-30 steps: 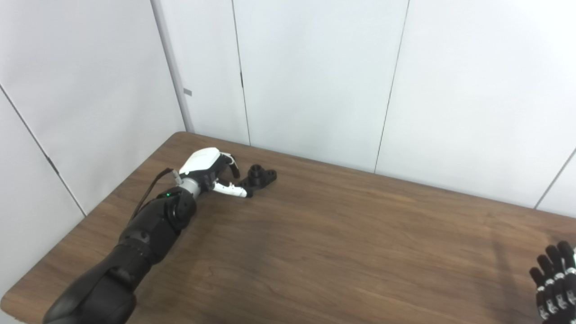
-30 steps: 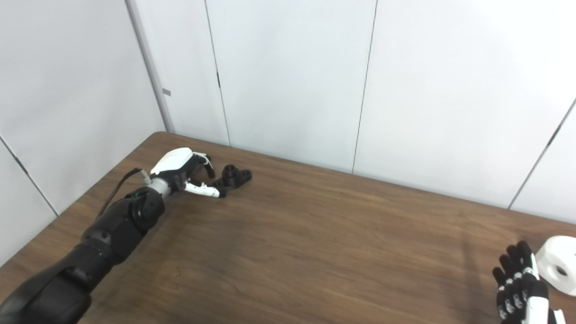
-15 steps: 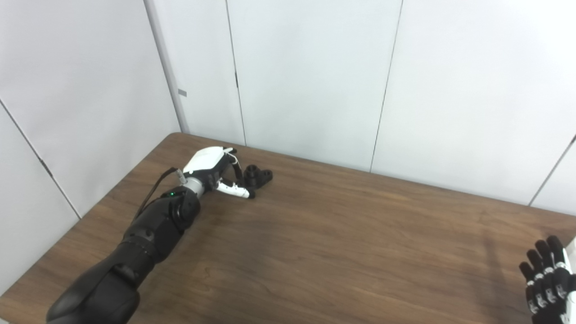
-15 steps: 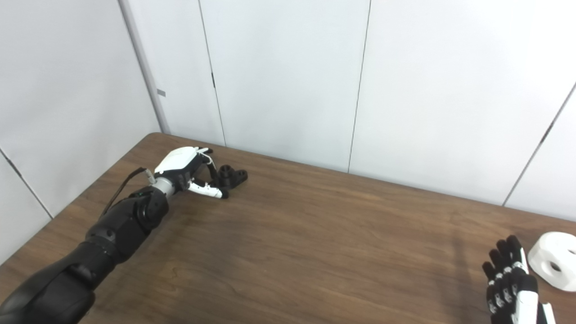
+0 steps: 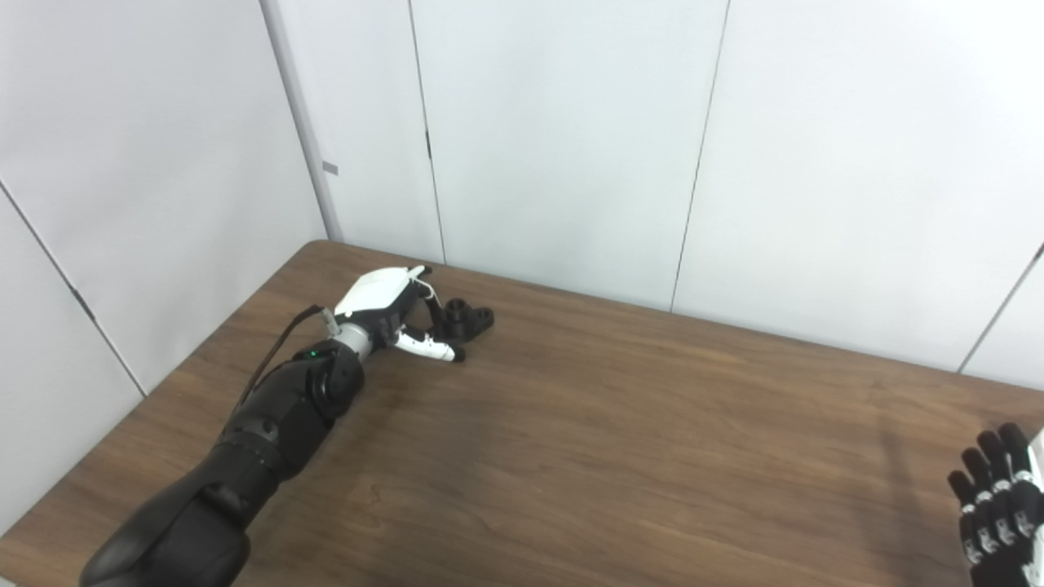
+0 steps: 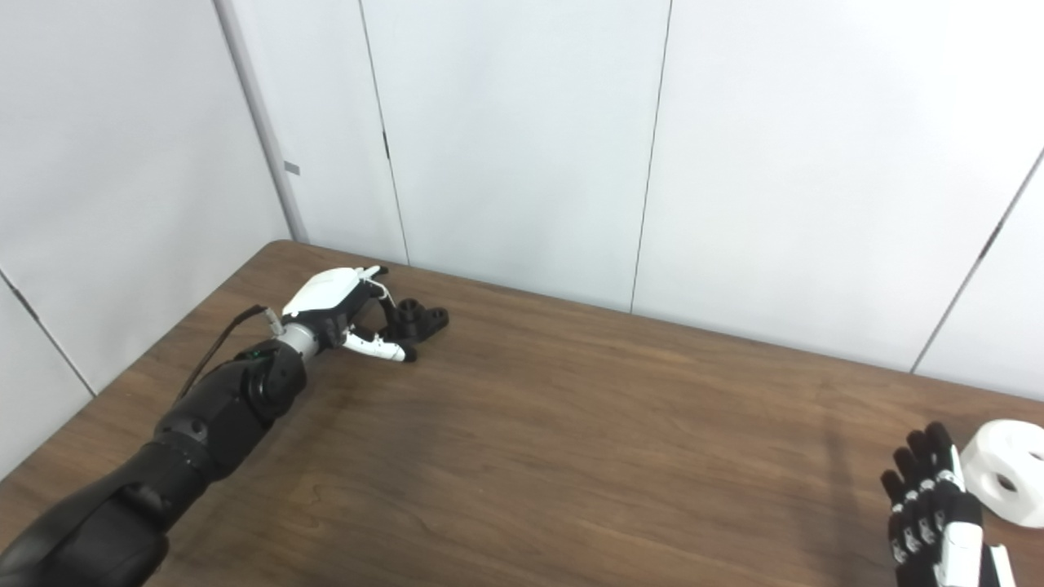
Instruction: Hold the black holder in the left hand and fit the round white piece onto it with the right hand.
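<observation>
The task is judged to be at its start. The left hand (image 5: 390, 314) is stretched to the far left part of the table (image 5: 571, 456), and its fingers are curled around the near end of the holder (image 5: 463, 319). The holder seems to rest on the table, so a firm grasp cannot be confirmed; it is not lifted. The right hand (image 6: 930, 514) is held low at the right edge with the fingers spread and nothing in them. The white piece (image 6: 1007, 481) lies just beside this hand, on its outer side, and is not touched. Lifting the holder, taking the piece and fitting it are all left.
</observation>
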Motion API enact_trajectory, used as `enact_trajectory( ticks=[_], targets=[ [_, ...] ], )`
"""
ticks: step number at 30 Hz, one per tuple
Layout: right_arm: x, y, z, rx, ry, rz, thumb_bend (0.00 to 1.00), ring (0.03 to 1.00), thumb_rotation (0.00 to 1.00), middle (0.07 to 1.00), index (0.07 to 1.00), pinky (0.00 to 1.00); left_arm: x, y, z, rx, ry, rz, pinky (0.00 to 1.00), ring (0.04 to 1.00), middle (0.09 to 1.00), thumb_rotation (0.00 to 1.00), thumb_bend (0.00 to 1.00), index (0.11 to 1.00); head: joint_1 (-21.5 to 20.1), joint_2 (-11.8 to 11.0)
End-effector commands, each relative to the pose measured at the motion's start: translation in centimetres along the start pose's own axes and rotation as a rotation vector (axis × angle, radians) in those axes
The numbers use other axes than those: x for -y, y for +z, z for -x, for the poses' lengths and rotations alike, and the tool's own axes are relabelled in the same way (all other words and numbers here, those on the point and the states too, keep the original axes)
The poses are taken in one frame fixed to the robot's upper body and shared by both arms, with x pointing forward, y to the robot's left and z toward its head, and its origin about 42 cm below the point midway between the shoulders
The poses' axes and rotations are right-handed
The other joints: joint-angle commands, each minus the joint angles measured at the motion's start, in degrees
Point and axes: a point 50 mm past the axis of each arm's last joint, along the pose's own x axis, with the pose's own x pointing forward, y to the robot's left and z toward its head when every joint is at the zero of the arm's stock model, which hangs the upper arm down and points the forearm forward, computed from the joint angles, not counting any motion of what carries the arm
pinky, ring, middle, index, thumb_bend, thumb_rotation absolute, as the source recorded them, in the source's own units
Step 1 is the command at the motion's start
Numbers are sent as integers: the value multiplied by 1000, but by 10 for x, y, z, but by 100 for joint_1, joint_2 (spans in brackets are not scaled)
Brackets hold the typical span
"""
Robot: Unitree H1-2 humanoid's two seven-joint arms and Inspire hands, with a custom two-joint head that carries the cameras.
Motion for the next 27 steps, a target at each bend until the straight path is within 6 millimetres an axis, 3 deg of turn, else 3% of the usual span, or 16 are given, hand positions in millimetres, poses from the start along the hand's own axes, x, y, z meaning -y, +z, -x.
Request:
enact_trajectory(
  ticks=[1, 11, 20, 27],
  targets=[
    [0, 12, -8, 69, 11, 3, 474, 1000, 1000, 1000, 1000, 1000, -9, 3, -3, 18, -8, -27, 1000, 1000, 985, 352, 1000, 931, 5, 3],
    [-1, 11, -8, 70, 16, 5, 477, 1000, 1000, 1000, 1000, 1000, -5, 5, -5, 7, -12, -65, 1000, 1000, 984, 343, 1000, 876, -28, 31],
    [0, 12, -8, 67, 14, 2, 485, 1000, 1000, 1000, 1000, 1000, -4, 8, -7, -23, -41, -61, 1000, 1000, 1000, 382, 1000, 959, -14, 36],
    [-1, 11, -8, 68, 19, -4, 486, 1000, 1000, 1000, 1000, 1000, -4, 9, -6, -14, -37, -51, 1000, 1000, 1000, 357, 1000, 963, -14, 37]
  ],
)
